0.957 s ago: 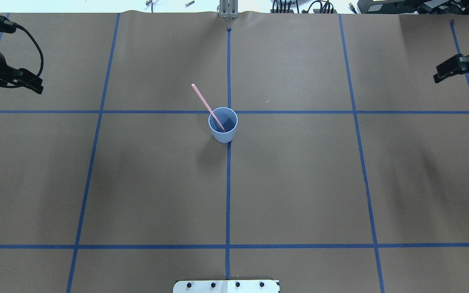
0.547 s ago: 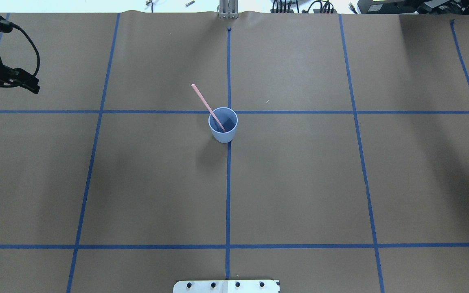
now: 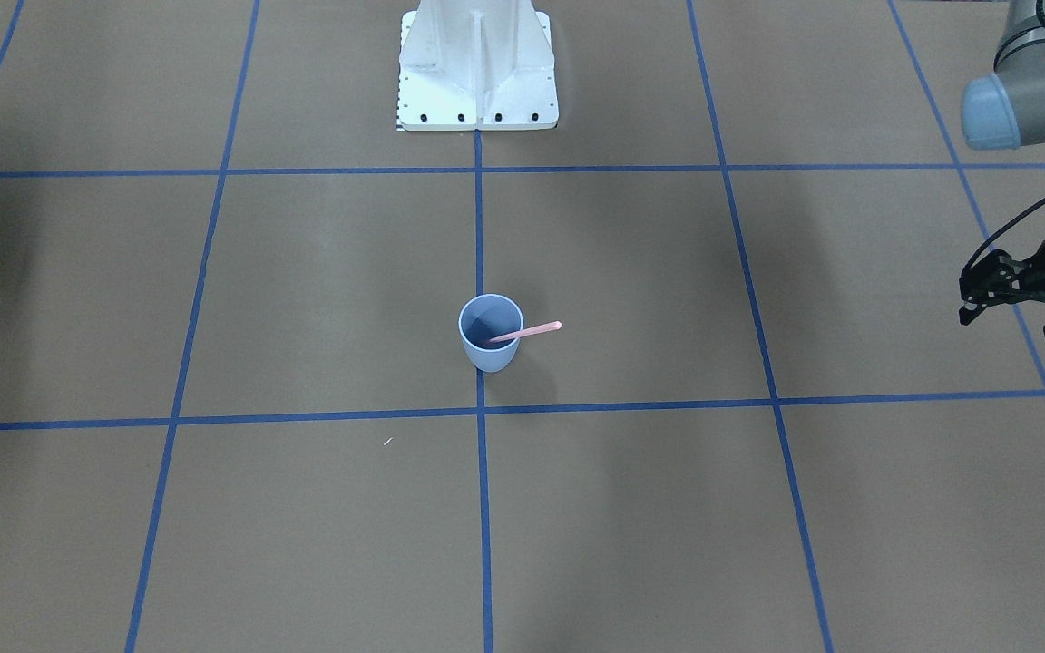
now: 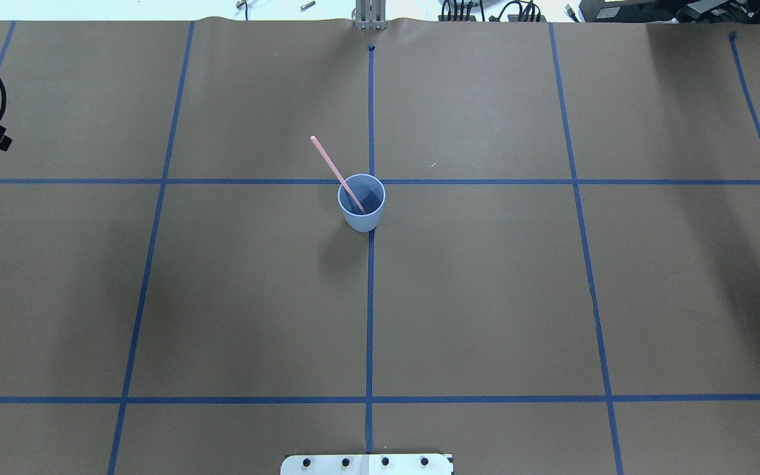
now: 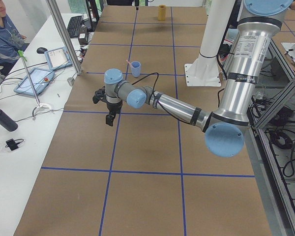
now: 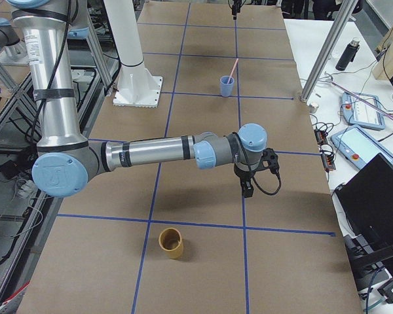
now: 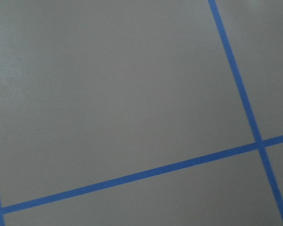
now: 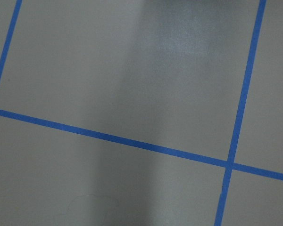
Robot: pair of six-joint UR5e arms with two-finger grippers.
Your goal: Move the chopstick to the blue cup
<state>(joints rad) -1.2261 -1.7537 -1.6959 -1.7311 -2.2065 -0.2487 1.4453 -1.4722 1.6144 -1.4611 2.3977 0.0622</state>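
Observation:
The blue cup (image 4: 361, 223) stands upright at the table's middle on the centre tape line; it also shows in the front view (image 3: 491, 352). The pink chopstick (image 4: 328, 159) stands in the cup, leaning on its rim, its rounded end up and toward my left side (image 3: 538, 330). My left gripper (image 3: 1008, 325) is open and empty, far from the cup near the table's left edge. My right gripper (image 6: 247, 190) hangs over the table far to the right of the cup. It shows in the right side view, open and empty.
A tan cup (image 6: 171, 243) stands on the table's far right end. The white robot base (image 3: 477, 63) sits at the near edge. A side bench with tablets (image 5: 34, 78) and a seated operator (image 5: 2, 34) lies beyond the table. Both wrist views show only brown paper and blue tape.
Both arms have drawn outward, away from the cup: the left toward the overhead view's left edge, the right out past its right edge. Cup and chopstick have not moved.

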